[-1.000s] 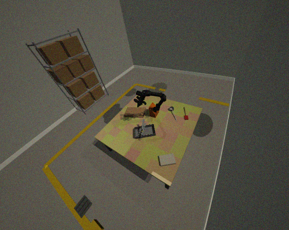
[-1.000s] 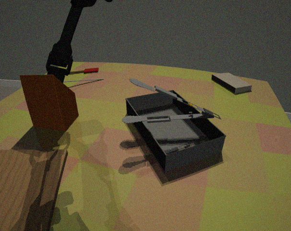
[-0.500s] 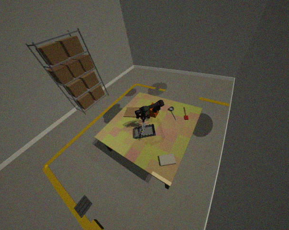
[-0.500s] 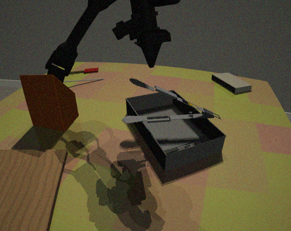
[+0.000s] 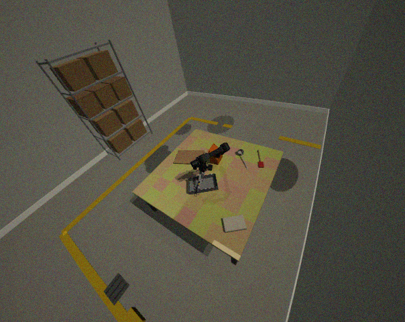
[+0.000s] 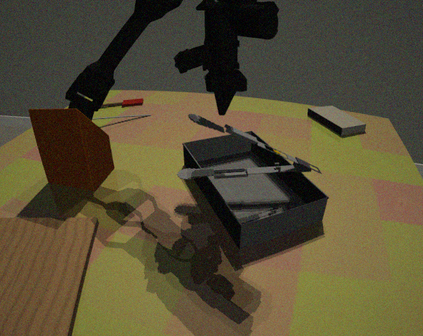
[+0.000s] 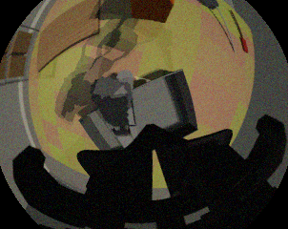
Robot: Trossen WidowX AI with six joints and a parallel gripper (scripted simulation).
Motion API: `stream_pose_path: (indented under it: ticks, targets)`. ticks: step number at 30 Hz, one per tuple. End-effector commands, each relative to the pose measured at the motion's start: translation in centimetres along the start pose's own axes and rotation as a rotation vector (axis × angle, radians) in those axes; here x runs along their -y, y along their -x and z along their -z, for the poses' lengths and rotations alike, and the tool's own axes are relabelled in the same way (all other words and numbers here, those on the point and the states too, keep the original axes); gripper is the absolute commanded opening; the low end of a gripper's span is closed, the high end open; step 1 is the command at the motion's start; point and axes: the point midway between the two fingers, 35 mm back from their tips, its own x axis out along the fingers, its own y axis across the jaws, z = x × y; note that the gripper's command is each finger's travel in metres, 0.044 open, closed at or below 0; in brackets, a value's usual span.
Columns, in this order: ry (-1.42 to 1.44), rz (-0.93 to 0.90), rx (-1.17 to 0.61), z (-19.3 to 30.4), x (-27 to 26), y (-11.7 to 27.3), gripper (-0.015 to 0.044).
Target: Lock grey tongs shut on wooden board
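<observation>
The grey tongs (image 5: 196, 187) (image 6: 201, 173) lie open across the roasting tin (image 5: 216, 183) (image 6: 283, 225) (image 7: 183, 102). In the exterior view their two arms spread to the left past the tin's rim, and the hinge end with a wire loop is at the right. My gripper (image 5: 201, 171) (image 6: 222, 113) (image 7: 150, 127) is shut and empty, pointing down above the tongs, with a gap between it and them. The wooden board (image 5: 188, 157) (image 6: 41, 267) (image 7: 70, 29) lies flat to the left of the tin in the exterior view, with nothing on it in its visible part.
An orange block (image 6: 68, 148) (image 7: 151, 10) stands between the board and the arm's base. A red-ended tool (image 5: 260, 164) (image 6: 132, 102) and a long-handled round tool (image 5: 240, 152) lie beyond it. A pale box (image 5: 234, 223) (image 6: 336, 115) lies near the table's far side in the exterior view.
</observation>
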Motion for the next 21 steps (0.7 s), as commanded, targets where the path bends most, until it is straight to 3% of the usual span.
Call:
stream_pose_path:
  ticks: [1, 21]
  targets:
    - [-0.007, 0.006, -0.002, 0.1, 0.1, -0.2, -0.015]
    - [-0.007, 0.006, -0.003, 0.2, 0.0, -3.2, -0.015]
